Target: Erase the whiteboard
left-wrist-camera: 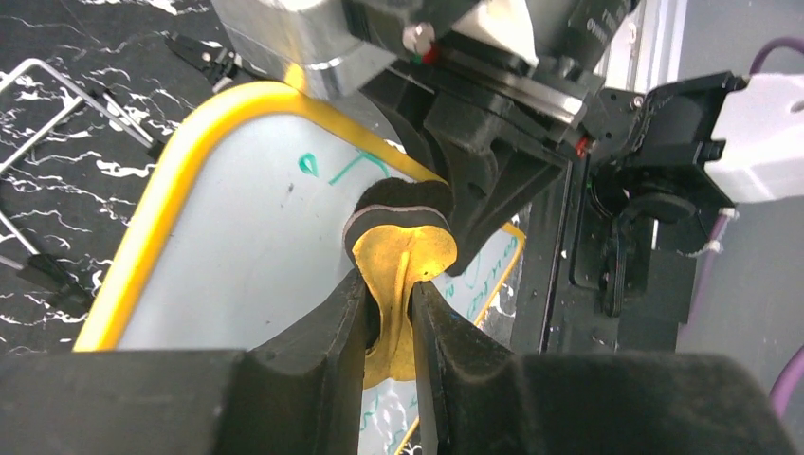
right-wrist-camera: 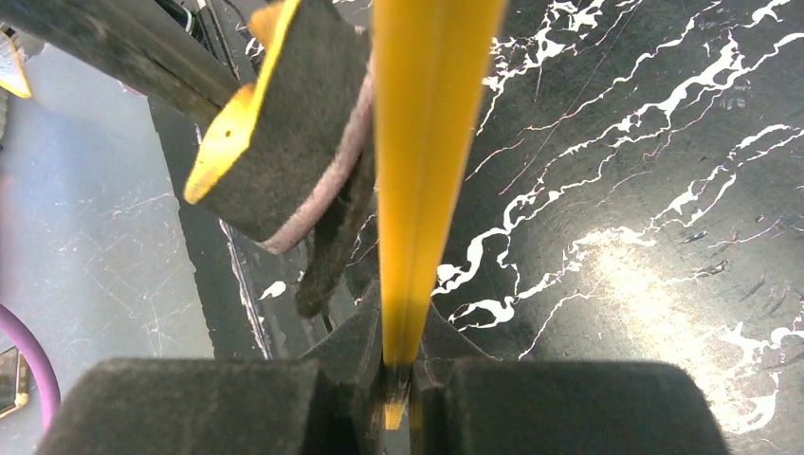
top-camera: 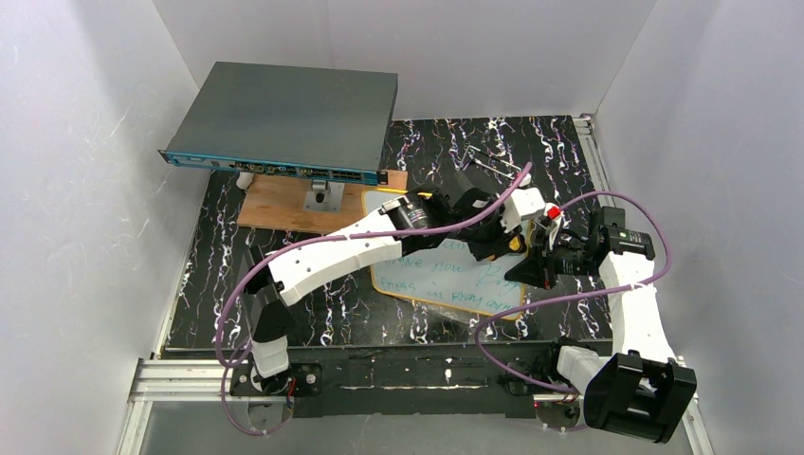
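While the left tool [left-wrist-camera: 389, 292] is squeezing the yellow-backed felt eraser [left-wrist-camera: 403, 248] hard enough that its body is bowing between the fingers, the right tool [right-wrist-camera: 398, 370] is clamping shut on the thin yellow frame [right-wrist-camera: 427, 142] at the right edge of the whiteboard [top-camera: 446, 280]. That whiteboard is being held up off the black marbled bench [top-camera: 313, 318], just in front of the wooden board [top-camera: 284, 204], with both wrists crowding over it. Green handwriting [top-camera: 455, 284] is showing across its near half, so I'm judging most of the wiping as yet to be done.

Here's what I'm worrying about:

- **Crowding:** The eraser is working right beside the right tool, so a stroke toward that edge is risking a knock between the two arms.
- **Thin grip:** The hold on the frame is looking narrow. A firm push could be twisting the whiteboard out of it, or pivoting the free left end above the bench.
- **Bowed eraser:** With the eraser bent like that, the felt may not be meeting the surface flat, which would be leaving streaks, and it could be popping out sideways.

Whether the felt is touching the surface right now, I cannot tell.
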Controlling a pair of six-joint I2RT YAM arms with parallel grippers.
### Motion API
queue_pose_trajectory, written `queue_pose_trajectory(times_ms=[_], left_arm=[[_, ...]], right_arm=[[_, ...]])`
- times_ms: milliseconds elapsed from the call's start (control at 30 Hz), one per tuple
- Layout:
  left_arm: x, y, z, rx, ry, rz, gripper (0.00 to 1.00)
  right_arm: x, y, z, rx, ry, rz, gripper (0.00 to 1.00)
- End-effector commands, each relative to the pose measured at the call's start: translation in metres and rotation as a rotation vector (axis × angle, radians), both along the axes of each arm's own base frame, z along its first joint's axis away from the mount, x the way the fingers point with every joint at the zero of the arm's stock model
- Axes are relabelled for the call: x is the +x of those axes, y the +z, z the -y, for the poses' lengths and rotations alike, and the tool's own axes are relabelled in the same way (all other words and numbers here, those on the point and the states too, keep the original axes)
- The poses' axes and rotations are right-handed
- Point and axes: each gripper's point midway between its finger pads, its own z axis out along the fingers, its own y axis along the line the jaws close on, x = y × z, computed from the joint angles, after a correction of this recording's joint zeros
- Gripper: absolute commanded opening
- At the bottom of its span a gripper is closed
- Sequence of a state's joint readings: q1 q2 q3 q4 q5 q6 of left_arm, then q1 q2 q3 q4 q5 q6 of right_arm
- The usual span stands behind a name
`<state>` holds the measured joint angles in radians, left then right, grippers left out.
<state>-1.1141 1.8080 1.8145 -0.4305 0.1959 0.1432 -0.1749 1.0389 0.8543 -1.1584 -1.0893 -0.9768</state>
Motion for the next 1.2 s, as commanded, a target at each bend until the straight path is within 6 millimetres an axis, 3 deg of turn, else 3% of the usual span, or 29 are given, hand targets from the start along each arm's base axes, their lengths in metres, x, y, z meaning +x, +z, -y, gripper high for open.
queue_pose_trajectory(times_ms=[0,167,433,667,867,1167], left_arm=[[-0.011,-0.026,-0.016,0.112,-0.033,-0.041,0.0],[0.007,-0.015,-0.017,0.11,0.044,0.025,0.0],[0.049,0.042,-0.002,-0.033,0.2,0.186,0.0],[0.069,0.065,-0.004,-0.099,0.289,0.261,0.0],[0.058,0.054,0.0,-0.083,0.226,0.229,0.0],[0.013,-0.001,-0.003,0.056,0.027,0.096,0.0]], right_arm=[[0.001,-0.013,0.012,-0.133,0.033,0.077,0.01],[0.0,-0.013,0.012,-0.133,0.033,0.078,0.01],[0.0,-0.013,0.012,-0.135,0.033,0.079,0.01],[0.0,-0.013,0.012,-0.136,0.034,0.081,0.01],[0.0,-0.013,0.011,-0.133,0.034,0.078,0.01],[0.001,-0.014,0.012,-0.135,0.035,0.077,0.01]])
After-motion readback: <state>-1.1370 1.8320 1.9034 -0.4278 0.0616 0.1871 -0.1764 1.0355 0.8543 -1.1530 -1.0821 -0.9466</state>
